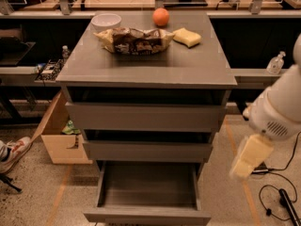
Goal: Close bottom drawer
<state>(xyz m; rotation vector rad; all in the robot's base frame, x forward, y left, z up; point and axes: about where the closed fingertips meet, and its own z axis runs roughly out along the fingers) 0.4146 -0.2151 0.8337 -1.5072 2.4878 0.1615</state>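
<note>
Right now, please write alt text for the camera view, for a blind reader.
The bottom drawer of a grey cabinet stands pulled open; the gripper hangs to its right, not touching it. An orange sits on top.
</note>
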